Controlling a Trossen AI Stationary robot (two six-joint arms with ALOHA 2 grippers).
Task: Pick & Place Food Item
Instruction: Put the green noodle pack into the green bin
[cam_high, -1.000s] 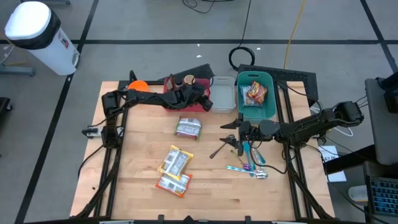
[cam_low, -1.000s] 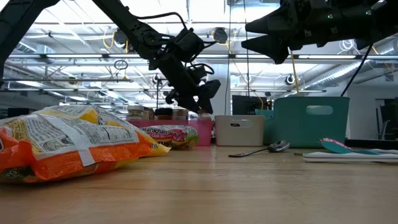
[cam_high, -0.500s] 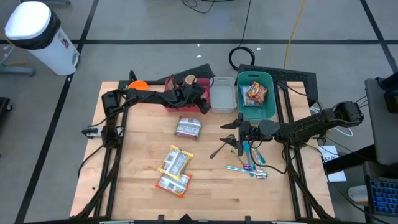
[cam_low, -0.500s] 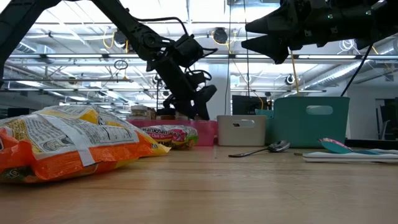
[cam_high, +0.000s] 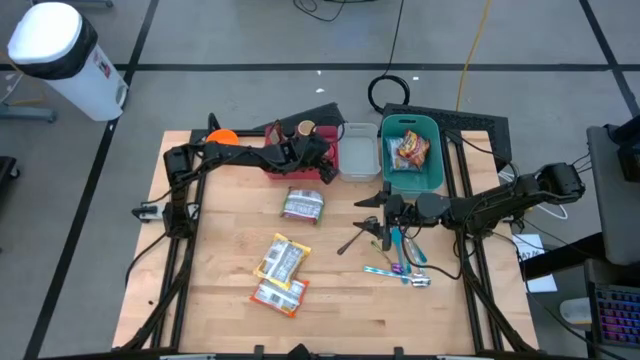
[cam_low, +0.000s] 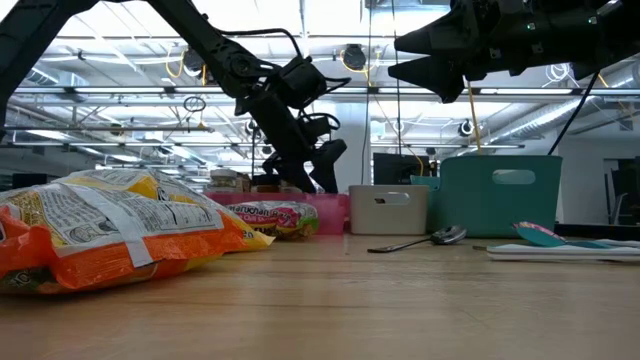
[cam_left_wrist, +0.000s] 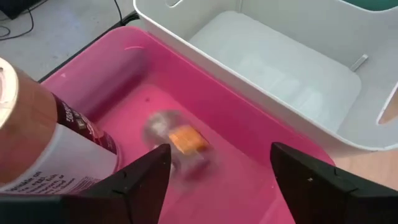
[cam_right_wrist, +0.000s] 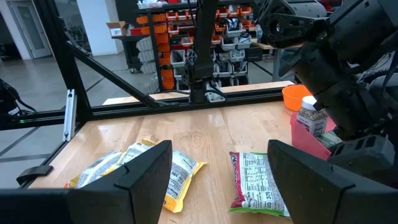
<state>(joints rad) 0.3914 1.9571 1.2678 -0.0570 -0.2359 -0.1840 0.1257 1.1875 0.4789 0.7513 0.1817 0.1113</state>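
The left gripper (cam_left_wrist: 214, 180) hangs open and empty over the pink bin (cam_left_wrist: 261, 165), where a small blurred food item (cam_left_wrist: 183, 140) with an orange patch lies on the floor beside a bottle (cam_left_wrist: 43, 143). The right gripper (cam_high: 372, 213) waits open and empty above the bench (cam_high: 230, 220), near the spoon (cam_high: 352, 240).
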